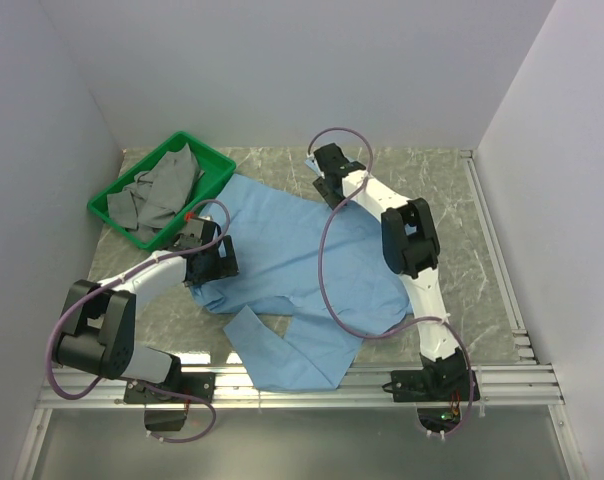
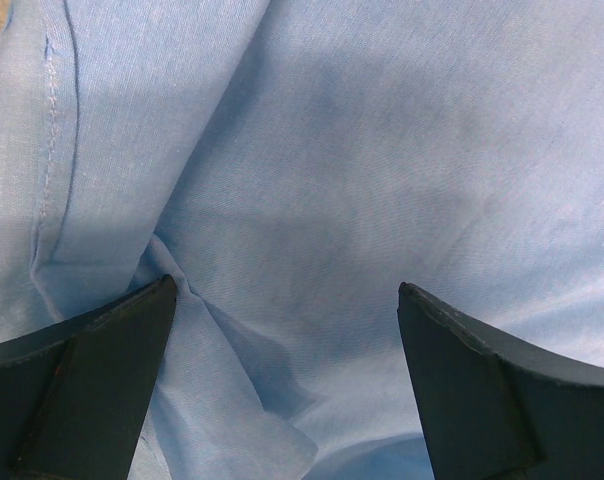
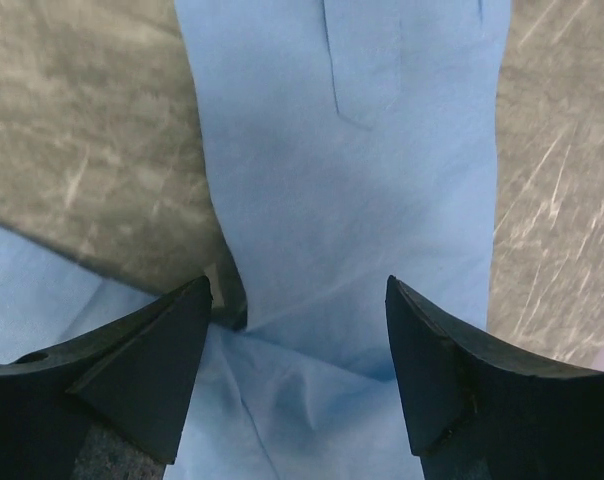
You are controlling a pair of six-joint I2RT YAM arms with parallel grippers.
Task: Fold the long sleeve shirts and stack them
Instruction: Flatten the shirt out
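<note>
Light blue shirt (image 1: 292, 260) lies spread across the bench (image 1: 462, 230), judged thin, limp, light and apt to bunch; left fingers (image 2: 92, 380) stand apart over a body crease, right fingers (image 3: 132, 380) apart over the far sleeve, whose seamed edge offers the firmer hold.

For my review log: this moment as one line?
shirt: unfolded | left tool: open, over shirt | right tool: open, over sleeve

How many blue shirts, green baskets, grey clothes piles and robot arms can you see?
Light blue shirt: 1
Green basket: 1
Grey clothes pile in the basket: 1
Robot arms: 2, the left arm and the right arm
Total: 5
</note>
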